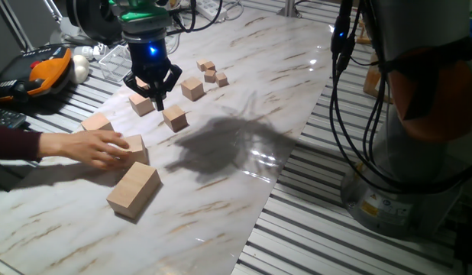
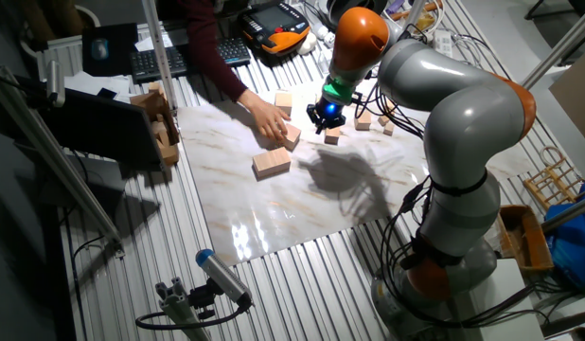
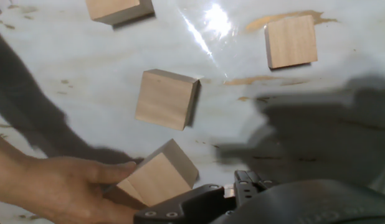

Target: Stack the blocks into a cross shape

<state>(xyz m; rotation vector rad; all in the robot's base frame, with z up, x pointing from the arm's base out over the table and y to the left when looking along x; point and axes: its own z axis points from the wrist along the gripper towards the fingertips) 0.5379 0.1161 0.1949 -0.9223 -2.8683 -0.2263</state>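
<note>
Pincer (image 1: 153, 92) hangs with jaws shut, gripping nothing that I can see; below it lie medium cubes (image 1: 174, 118), and to the left of them a person's hand (image 1: 105, 147) touches one of the blocks (image 1: 134, 190)

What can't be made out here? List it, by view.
Hand view: top-left block cut off by the top edge.
Hand view: nearest block partly covered by the hand.
The other fixed view: tiny cubes too small to count.
</note>
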